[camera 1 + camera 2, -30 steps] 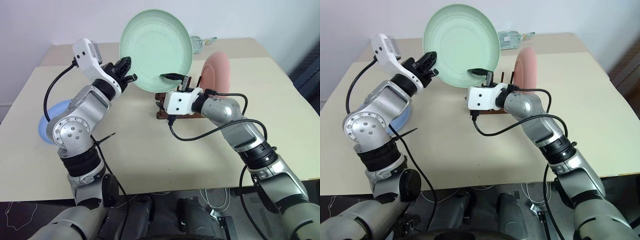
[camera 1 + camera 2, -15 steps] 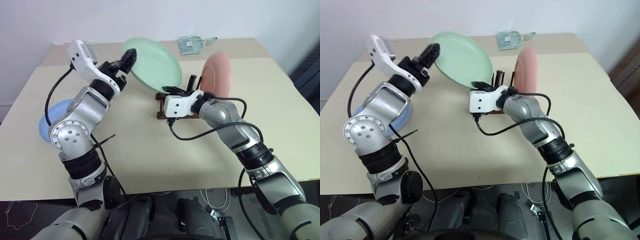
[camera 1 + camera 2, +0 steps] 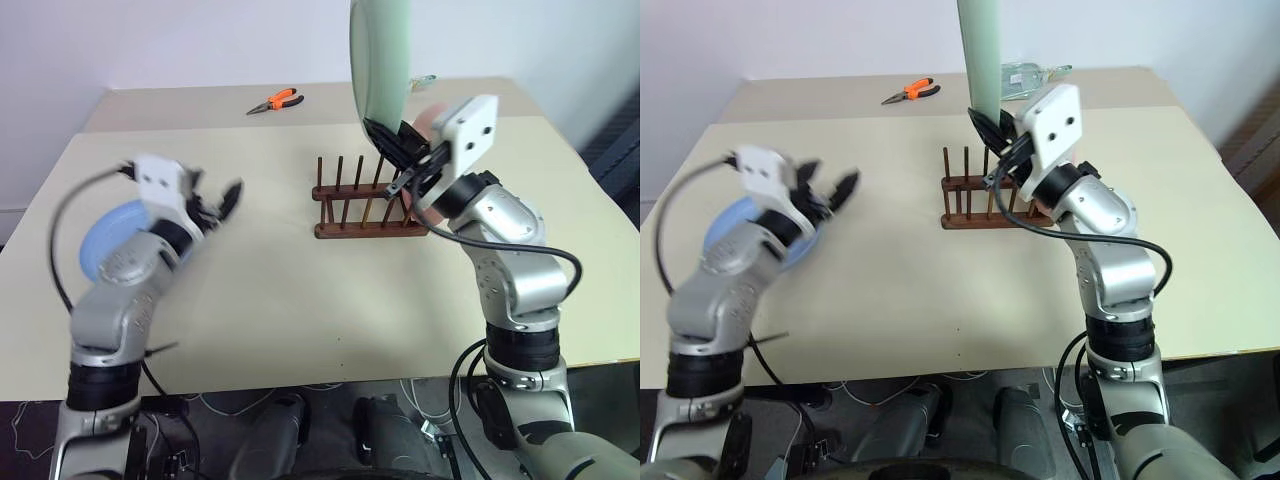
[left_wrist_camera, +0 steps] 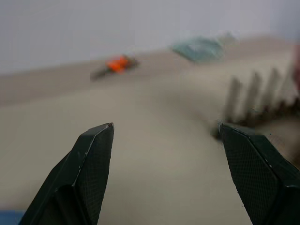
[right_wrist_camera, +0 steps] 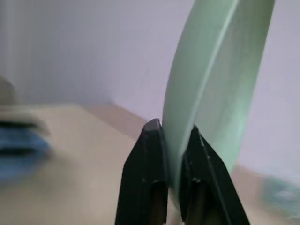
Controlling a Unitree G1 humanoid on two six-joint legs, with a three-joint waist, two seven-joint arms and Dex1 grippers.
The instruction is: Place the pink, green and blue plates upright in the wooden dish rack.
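My right gripper [image 3: 388, 142] is shut on the lower rim of the pale green plate [image 3: 380, 60]. It holds the plate upright and edge-on, above the right end of the dark wooden dish rack [image 3: 365, 205]. In the right wrist view both fingers pinch the green plate [image 5: 211, 70]. The pink plate [image 3: 420, 116] stands at the rack's right end, mostly hidden behind my right hand. The blue plate [image 3: 108, 235] lies flat at the table's left side. Just right of it, my left gripper [image 3: 215, 200] is open and holds nothing, with its fingers [image 4: 93, 164] wide apart.
Orange-handled pliers [image 3: 275, 100] lie at the back of the table. A teal packet [image 3: 1035, 70] sits at the far edge behind the green plate. Several of the rack's peg slots left of the pink plate stand free.
The left gripper let go of the green plate, opened and dropped down to the left. The right gripper shut on the plate's rim, rose and rolled it from face-on to upright and edge-on.
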